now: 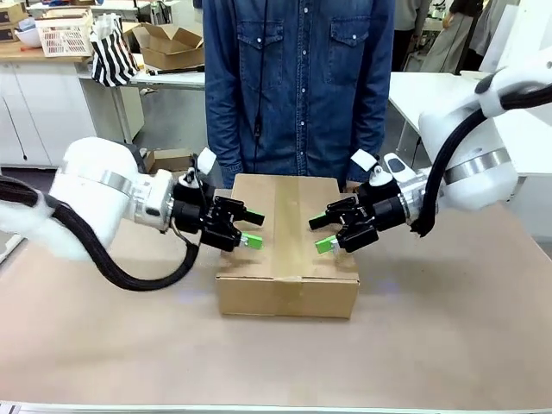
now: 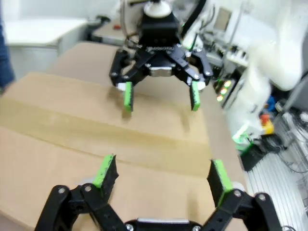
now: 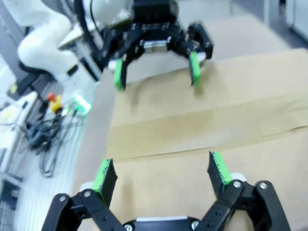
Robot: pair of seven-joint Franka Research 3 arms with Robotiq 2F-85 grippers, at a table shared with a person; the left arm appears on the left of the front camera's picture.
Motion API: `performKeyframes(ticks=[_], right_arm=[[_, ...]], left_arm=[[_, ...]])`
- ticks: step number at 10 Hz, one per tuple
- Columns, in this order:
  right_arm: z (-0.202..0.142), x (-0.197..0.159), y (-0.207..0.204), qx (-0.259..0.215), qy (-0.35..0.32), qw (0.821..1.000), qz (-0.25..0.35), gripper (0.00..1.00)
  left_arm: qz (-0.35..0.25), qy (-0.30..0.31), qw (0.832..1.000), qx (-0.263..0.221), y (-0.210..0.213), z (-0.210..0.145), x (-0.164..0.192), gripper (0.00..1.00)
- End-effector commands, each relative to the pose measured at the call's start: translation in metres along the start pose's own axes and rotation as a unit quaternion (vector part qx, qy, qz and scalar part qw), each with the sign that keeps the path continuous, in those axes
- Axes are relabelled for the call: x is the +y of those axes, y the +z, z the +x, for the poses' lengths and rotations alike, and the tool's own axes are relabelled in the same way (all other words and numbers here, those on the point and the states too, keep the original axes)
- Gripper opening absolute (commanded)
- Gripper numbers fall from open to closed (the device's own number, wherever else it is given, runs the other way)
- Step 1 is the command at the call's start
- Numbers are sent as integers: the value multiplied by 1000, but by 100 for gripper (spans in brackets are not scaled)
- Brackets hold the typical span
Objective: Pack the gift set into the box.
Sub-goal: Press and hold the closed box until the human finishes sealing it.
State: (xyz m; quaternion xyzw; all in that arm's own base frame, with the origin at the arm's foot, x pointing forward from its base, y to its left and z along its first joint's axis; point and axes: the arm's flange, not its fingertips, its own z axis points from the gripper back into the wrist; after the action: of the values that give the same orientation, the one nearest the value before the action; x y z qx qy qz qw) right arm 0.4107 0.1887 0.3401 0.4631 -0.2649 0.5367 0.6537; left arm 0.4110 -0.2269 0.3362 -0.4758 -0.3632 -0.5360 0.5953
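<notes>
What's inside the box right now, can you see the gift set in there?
No. The box is closed, its top flaps meeting flat under a strip of tape, so whatever it holds is hidden. Above the lid, the left hand and right hand hover open, facing each other.

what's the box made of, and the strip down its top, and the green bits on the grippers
Box: brown cardboard, matte, with creased edges. Strip: slightly darker and smoother than the flaps, probably paper packing tape. Pads: bright green, dull, ridged edge, likely rubber or soft plastic, though the look alone can't settle it.
</notes>
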Motion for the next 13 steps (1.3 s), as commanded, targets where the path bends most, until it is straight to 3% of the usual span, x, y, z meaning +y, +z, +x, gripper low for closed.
performKeyframes(ticks=[1,2,3,5,7,8,9,13], right_arm=[[35,44,43,21,-103,992,75,100],[27,65,68,-26,-204,975,88,100],[12,84,94,-59,-247,964,82,100],[-37,113,156,-175,-301,935,67,100],[-99,116,205,-220,-376,899,42,100],[-114,103,211,-258,-365,895,2,100],[-72,104,204,-189,-344,919,48,100],[-72,104,204,-189,-344,919,48,100]], left_arm=[[-36,106,993,31,48,52,-9,100],[-47,191,979,47,71,58,-18,100],[-58,239,968,43,92,60,-27,100],[-47,356,932,-36,142,45,-41,100],[-67,446,882,-138,191,8,-46,100],[-78,475,863,-154,199,-10,-44,100],[-72,409,907,-67,178,19,-45,100],[-72,409,907,-67,178,19,-45,100]])
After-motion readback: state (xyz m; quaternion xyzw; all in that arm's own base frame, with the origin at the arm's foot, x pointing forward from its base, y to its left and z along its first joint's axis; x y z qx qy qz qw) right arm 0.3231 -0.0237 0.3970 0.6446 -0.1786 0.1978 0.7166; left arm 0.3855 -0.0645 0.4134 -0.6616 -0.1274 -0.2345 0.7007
